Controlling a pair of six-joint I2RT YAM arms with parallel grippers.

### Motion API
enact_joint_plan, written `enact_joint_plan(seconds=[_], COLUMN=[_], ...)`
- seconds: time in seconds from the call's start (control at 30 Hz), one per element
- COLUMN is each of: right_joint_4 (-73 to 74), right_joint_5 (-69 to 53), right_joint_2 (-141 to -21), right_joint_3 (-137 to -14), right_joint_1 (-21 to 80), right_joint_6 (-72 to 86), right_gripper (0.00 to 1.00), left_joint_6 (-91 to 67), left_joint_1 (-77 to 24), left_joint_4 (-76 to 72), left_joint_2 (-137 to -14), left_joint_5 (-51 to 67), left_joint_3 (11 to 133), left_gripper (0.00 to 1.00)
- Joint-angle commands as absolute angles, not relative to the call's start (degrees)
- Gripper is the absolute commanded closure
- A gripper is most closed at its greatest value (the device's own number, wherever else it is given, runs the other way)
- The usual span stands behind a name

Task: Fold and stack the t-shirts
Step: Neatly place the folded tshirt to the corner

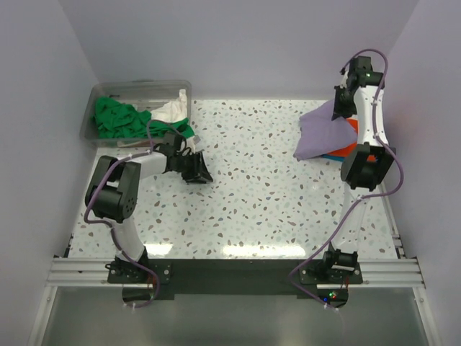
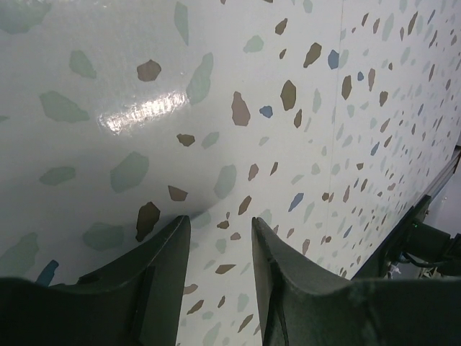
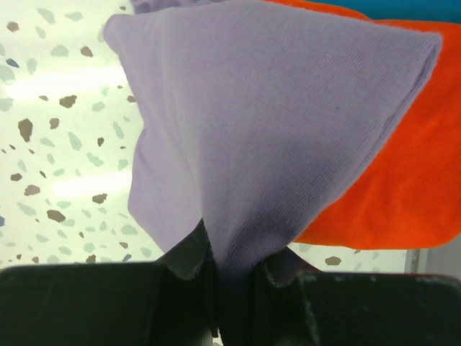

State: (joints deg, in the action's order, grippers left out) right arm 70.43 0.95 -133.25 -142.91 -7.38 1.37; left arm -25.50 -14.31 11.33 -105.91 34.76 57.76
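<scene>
1. Top external view, nearest item first: the left pincer (image 1: pixel 196 169) hovers low over the speckled tabletop (image 1: pixel 259 202), left of centre. The left wrist view shows its jaws about half apart with only bare surface between them.
2. Farther back on the left, a clear tub (image 1: pixel 140 86) holds a crumpled green t-shirt (image 1: pixel 119 115) and a white t-shirt (image 1: pixel 171 109), both unfolded.
3. At the far right, the right pincer (image 1: pixel 338 104) is closed tight on a fold of the lavender t-shirt (image 1: pixel 320 133), lifting it into a tent.
4. That shirt hangs from the pinch and spreads down over the orange t-shirt (image 3: pixel 403 180) and the blue t-shirt (image 3: pixel 403 14), which lie flat in a stack beneath it.
5. Its long axis runs diagonally from the raised pinch at the far right to a low corner pointing near-left across the tabletop.
6. The step in hand looks like setting the lavender shirt onto the stack.
7. The next move likely calls for lowering it so it lies square on the orange one, then letting go without dragging the layers.
</scene>
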Motion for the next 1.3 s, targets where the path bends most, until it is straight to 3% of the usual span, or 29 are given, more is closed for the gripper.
enact_joint_plan(seconds=[0.0, 1.27], right_joint_4=[68.82, 67.67], right_joint_5=[0.45, -22.68], right_joint_2=[-132.19, -124.19], right_joint_3=[-147.04, -148.72], right_joint_1=[-7.73, -18.72], right_joint_6=[3.86, 6.86], right_gripper=[1.0, 1.0], left_joint_6=[-24.96, -24.52], left_joint_1=[-14.24, -14.41], left_joint_4=[11.07, 11.69], left_joint_2=[-103.36, -104.06], left_joint_5=[33.75, 33.49], left_joint_3=[56.08, 54.14], left_gripper=[0.55, 0.56])
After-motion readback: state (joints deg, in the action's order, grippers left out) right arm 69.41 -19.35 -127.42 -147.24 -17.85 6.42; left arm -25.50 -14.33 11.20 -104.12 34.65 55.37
